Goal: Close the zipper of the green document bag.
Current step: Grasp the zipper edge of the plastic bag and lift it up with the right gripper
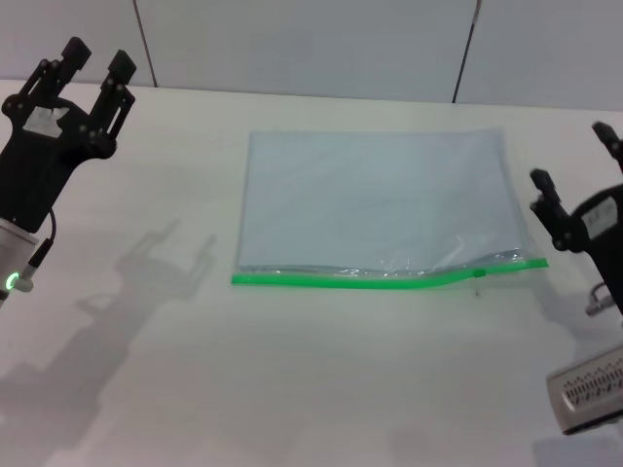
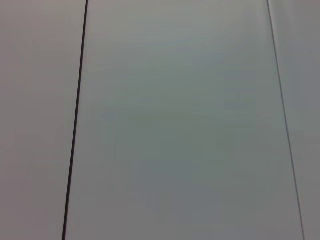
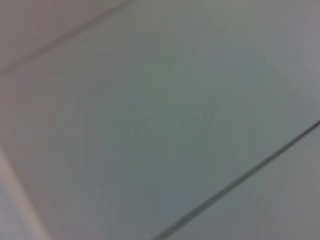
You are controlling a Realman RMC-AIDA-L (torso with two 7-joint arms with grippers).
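The green document bag lies flat in the middle of the white table, pale blue-grey and translucent. Its zipper is a bright green strip along the edge nearest me, wavy toward the right end. A tiny dark slider tab sits near that right end. My left gripper is raised at the far left, well away from the bag, open and empty. At the right edge my right gripper hovers just beyond the bag's right side, also open and empty. Both wrist views show only pale wall panels.
The white table stretches around the bag on all sides. A grey wall with dark panel seams stands behind the table's far edge. Arm shadows fall on the table at the left.
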